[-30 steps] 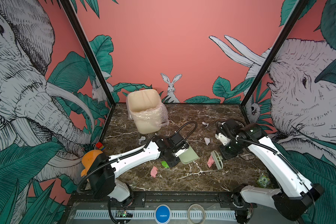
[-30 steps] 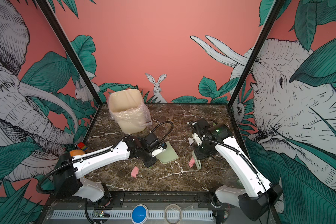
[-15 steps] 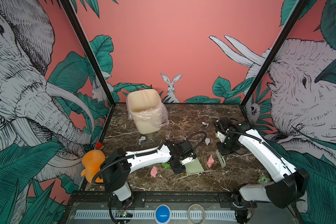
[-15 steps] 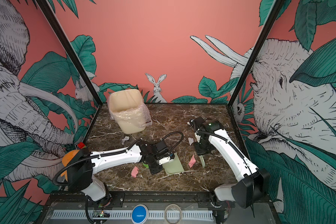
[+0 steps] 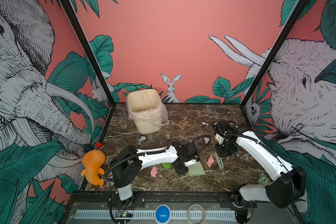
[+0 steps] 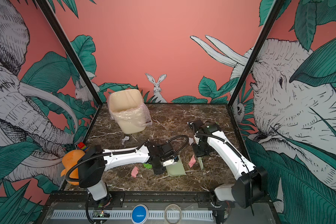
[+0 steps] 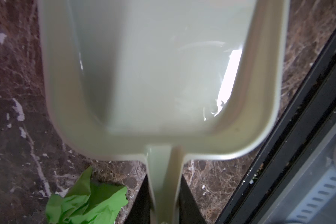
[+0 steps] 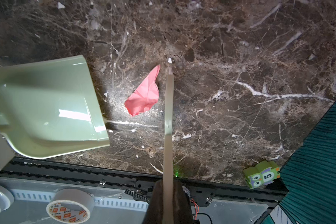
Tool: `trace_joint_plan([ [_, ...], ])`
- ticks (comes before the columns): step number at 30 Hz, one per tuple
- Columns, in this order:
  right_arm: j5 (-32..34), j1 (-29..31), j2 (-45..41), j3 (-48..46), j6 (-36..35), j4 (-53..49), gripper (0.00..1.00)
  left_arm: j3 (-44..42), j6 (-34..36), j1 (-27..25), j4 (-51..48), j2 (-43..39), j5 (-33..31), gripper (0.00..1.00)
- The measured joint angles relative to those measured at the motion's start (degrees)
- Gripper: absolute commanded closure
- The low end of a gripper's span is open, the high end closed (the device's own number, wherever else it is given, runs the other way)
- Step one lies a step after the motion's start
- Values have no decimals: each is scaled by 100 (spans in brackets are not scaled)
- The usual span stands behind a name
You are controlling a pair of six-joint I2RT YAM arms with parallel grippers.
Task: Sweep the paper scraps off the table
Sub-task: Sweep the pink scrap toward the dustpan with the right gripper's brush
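**Sweeping station, front edge to rear wall.** At the near right corner of the tabletop (image 5: 182, 182) sits an owl block (image 8: 262, 174), clear of the work.

Toward the front middle, the left pincer (image 7: 164, 194) is clamped on the handle of the pale green dustpan (image 5: 197, 169). The pan lies low on the marble with its open lip turned toward the right arm. This placement is judged to offer a mouth for whatever is pushed across.

Of the paper scraps, a near pink scrap (image 5: 154, 171) and a green scrap (image 7: 85, 203) lie on the handle side of the pan. They are outside the line of the sweep and probably left for a later pass. A middle pink scrap (image 8: 144, 97) lies on bare marble between the dustpan lip and the brush (image 8: 168, 108), just beside the brush and apart from the lip.

The right pincer (image 8: 167, 195) is closed on the brush handle and presents the brush edge-on behind that scrap. Whether the brush touches the tabletop cannot be told. The step in hand appears to be drawing this scrap into the pan.

The left arm runs low and nearly level from its base toward the middle, with the wrist bent down over the handle. The right arm stretches back from its base, then folds at the elbow so that the wrist hangs over the brush.

Farther off, white scraps (image 5: 142, 139) lie loose on the marble. Beyond them the cream bin (image 5: 147, 126), lined with clear plastic, stands at the rear left.
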Motion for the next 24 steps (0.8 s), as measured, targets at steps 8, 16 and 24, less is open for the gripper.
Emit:
trace_joint_plan([
  [8, -214, -2, 0, -81, 79, 120, 100, 125, 66, -4, 28, 138, -345, 97],
  [16, -437, 48, 0, -81, 197, 227, 100, 133, 114, -26, 76, 289, -472, 98],
  [24, -791, 297, -37, -52, 367, 363, 100, 157, 127, -31, 177, 343, -470, 98],
])
